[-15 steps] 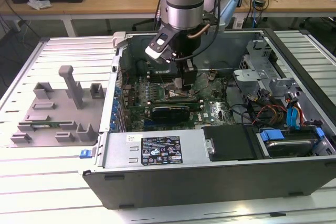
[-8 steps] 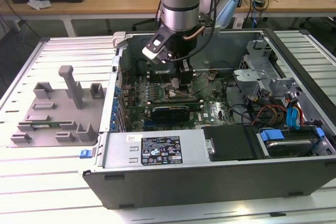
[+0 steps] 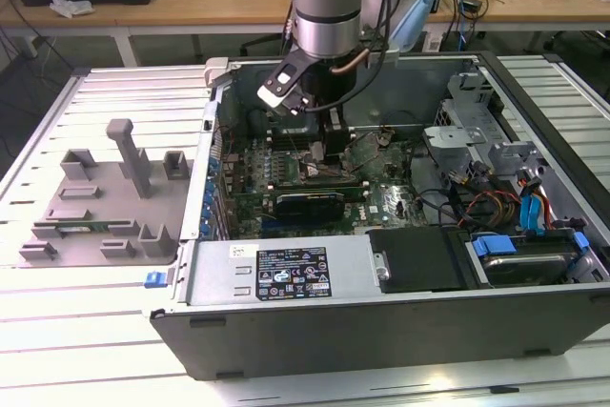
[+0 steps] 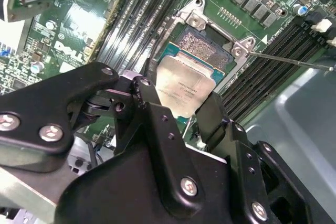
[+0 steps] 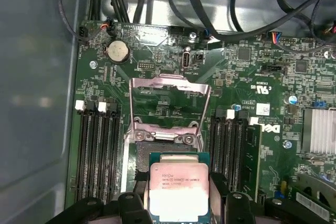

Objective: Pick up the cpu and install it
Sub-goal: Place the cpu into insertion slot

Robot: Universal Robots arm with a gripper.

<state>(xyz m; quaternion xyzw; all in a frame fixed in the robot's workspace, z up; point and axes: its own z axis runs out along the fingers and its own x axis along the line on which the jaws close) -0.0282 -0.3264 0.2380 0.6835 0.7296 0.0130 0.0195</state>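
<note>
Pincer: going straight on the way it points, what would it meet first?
Probably the open socket on the motherboard: the pincer points down at it, and the cpu it grips would touch first. The gap is hard to judge.

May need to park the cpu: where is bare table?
Bare table: near side of the grey fixture, and beside the case at the exterior view's right. Inside the case, around the claw holding the cpu, boards and cables crowd.
</note>
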